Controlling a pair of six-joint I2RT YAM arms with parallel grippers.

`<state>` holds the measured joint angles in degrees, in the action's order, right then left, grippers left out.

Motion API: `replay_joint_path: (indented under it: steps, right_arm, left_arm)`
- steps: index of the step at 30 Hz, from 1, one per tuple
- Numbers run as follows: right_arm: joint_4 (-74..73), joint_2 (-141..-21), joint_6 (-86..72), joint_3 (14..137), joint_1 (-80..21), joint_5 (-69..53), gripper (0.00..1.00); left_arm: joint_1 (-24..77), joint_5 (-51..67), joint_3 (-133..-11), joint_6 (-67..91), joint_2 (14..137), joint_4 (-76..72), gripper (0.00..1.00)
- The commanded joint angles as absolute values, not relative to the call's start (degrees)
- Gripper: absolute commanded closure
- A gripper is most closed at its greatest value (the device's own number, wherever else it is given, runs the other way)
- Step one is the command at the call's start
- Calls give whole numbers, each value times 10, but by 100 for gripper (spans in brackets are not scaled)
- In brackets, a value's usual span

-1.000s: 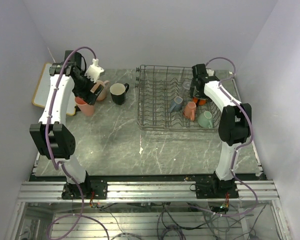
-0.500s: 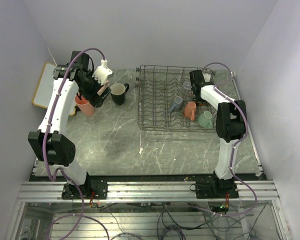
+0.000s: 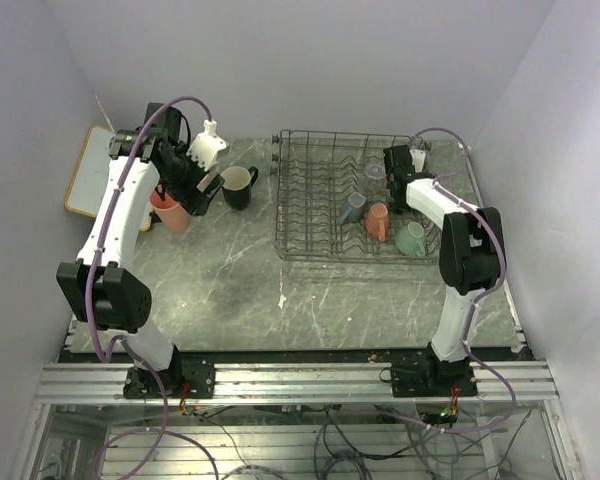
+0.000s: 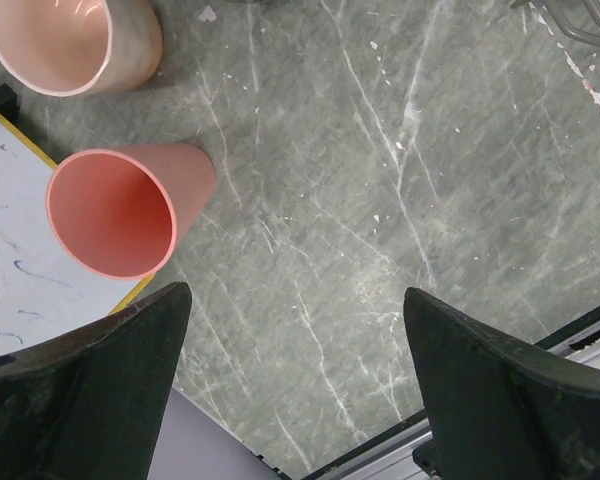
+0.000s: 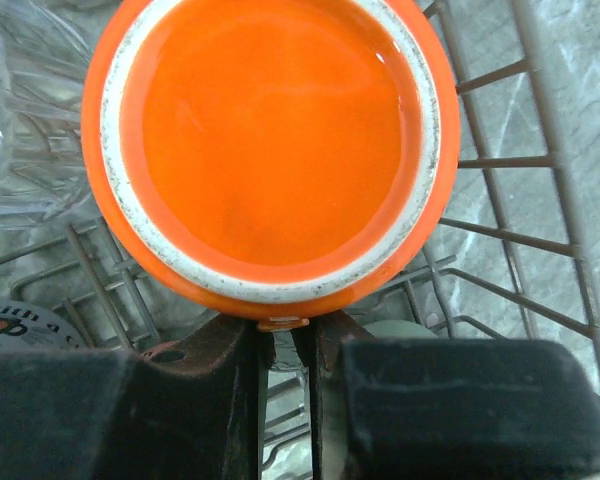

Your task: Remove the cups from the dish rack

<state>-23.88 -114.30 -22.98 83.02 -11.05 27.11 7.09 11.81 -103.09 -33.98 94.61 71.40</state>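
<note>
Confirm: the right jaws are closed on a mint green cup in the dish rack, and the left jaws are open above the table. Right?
Wrong colour: the right jaws are closed on the orange cup in the dish rack, as the right wrist view shows. The left jaws are open above the table.

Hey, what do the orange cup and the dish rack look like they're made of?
Orange cup: most likely glazed ceramic. Its orange surface is glossy with soft highlights, and it has a matte, speckled off-white ring that looks like bare clay. Dish rack: thin metal wire, dull dark grey, probably coated or painted, though the finish is hard to tell.
</note>
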Motion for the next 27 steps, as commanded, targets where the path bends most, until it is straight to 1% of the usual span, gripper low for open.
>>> replay_joint_path:
  steps: [1, 10, 13, 15, 20, 23, 25, 27]
  right_arm:
    - [-203, -1084, -222, 846, -110, 304, 100]
    - [-248, -1036, -236, 900, -110, 274, 100]
    - [-277, -1011, -256, 908, -115, 252, 100]
    - [-294, -992, -258, 913, -131, 249, 100]
    - [-321, -942, -272, 910, -165, 163, 100]
    - [-340, -931, -278, 921, -194, 107, 100]
    - [-351, -928, -286, 929, -210, 58, 100]
    - [-344, -919, -303, 920, -221, -5, 100]
  left_arm:
    - [82, 123, -1026, -327, 936, 719, 1]
    - [94, 148, -1020, -331, 924, 709, 1]
    - [94, 179, -993, -343, 899, 676, 1]
    - [94, 216, -946, -339, 868, 628, 1]
    - [94, 320, -825, -315, 779, 483, 1]
    - [94, 378, -751, -278, 731, 375, 1]
    - [98, 407, -731, -278, 721, 352, 1]
    - [105, 409, -718, -285, 713, 334, 1]
